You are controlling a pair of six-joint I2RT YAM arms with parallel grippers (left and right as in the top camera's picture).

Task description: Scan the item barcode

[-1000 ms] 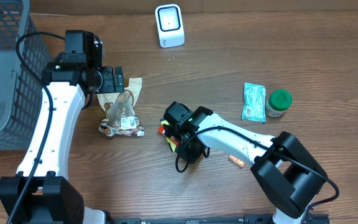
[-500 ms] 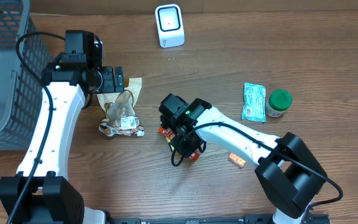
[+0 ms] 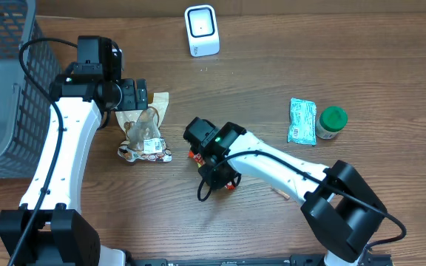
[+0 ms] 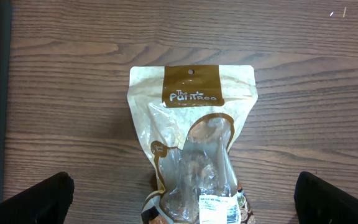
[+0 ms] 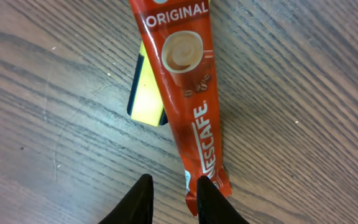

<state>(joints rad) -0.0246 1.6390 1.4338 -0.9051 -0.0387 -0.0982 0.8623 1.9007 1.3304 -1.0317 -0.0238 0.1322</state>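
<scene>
The right gripper (image 5: 174, 200), jaws narrow at the near end of the Nescafe sachet (image 5: 185, 93) with the grip unclear, should pinch the sachet alone, sparing the yellow packet (image 5: 146, 99); the left gripper (image 4: 182, 199) hangs wide open.

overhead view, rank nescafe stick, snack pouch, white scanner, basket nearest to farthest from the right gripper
1. nescafe stick, at the right gripper fingertips
2. snack pouch, toward the left arm
3. white scanner, far table edge
4. basket, far left
</scene>
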